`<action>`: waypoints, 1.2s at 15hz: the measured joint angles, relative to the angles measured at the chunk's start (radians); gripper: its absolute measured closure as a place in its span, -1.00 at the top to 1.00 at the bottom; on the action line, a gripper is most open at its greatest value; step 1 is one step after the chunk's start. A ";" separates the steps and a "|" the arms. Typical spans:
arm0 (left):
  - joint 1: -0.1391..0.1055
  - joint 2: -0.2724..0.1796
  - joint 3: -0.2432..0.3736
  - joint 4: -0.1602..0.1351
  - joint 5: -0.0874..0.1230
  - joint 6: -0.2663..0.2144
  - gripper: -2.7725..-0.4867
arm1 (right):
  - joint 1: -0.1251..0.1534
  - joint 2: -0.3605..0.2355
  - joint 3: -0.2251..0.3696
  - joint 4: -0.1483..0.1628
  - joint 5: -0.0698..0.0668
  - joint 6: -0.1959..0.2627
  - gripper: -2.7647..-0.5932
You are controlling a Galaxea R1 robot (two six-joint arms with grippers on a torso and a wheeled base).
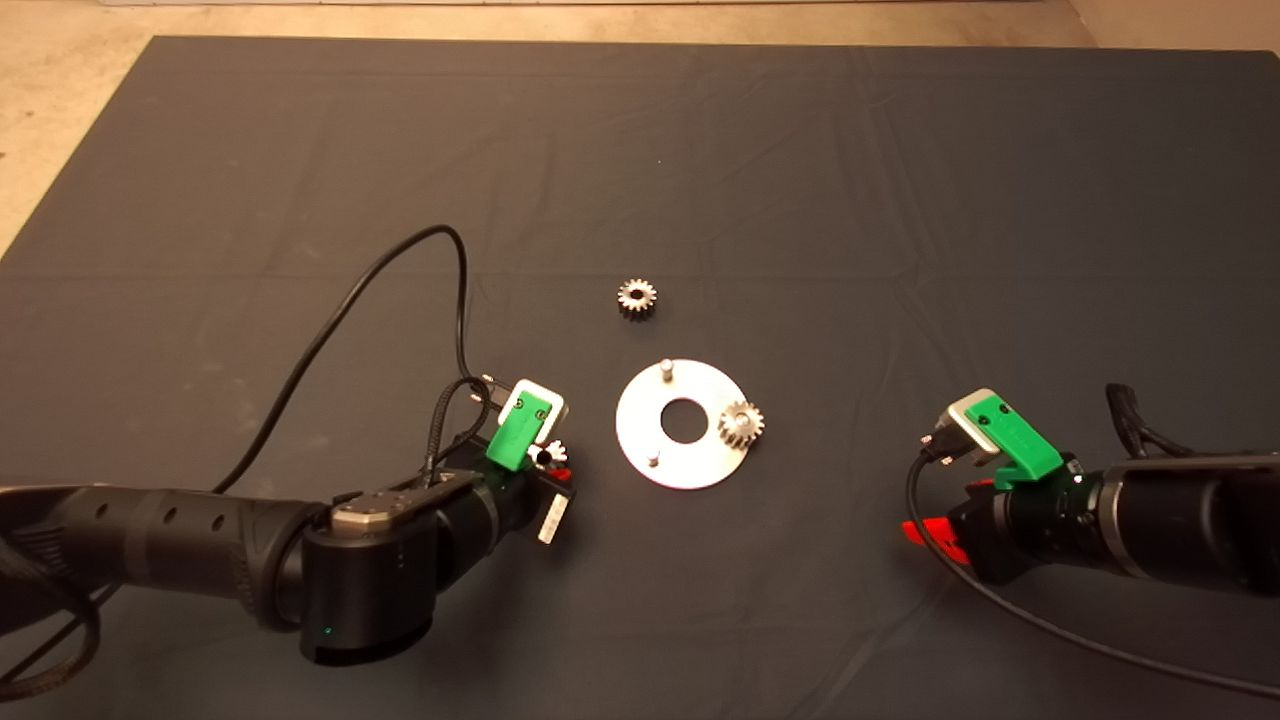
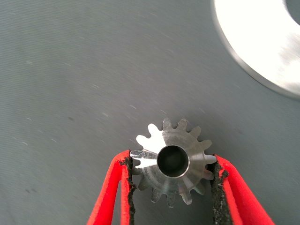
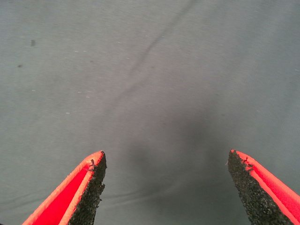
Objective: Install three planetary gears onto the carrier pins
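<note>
Left gripper point(image 2: 172, 180) low over mat point(image 1: 800, 150), fingers point(image 2: 115, 187) pinching one planetary gear point(image 2: 172, 161) between pads | right gripper point(image 3: 166, 187) beside disc point(image 1: 640, 425), fingers spread, nothing between | second gear point(image 1: 741, 424) on disc | third gear point(image 1: 635, 297) loose beyond disc | two carrier pins point(image 1: 665, 368) bare

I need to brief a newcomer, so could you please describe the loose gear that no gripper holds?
Find the silver carrier disc mid-mat. Just beyond its far edge a small planetary gear lies alone on the dark mat. Unlike the gear on the disc or the one held by the left gripper, nothing touches it.
</note>
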 joint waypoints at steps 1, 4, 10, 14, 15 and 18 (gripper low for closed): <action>0.003 0.002 0.010 -0.004 0.005 0.018 -0.78 | 0.000 -0.001 0.000 0.000 0.000 0.000 0.22; 0.001 0.008 0.065 -0.006 0.031 0.047 -0.83 | 0.000 -0.003 0.000 0.000 0.000 -0.003 0.22; -0.086 0.073 0.127 -0.076 0.033 0.054 -0.86 | 0.000 -0.008 0.000 0.000 -0.001 -0.008 0.22; -0.105 0.139 0.130 -0.113 0.033 0.057 -0.86 | 0.000 -0.008 0.000 0.000 0.000 -0.010 0.22; -0.109 0.149 0.130 -0.117 0.032 0.057 -0.87 | 0.000 -0.008 0.000 0.000 0.000 -0.010 0.22; -0.109 0.175 0.124 -0.129 0.036 0.075 -0.87 | 0.000 -0.007 0.000 0.000 0.000 -0.010 0.22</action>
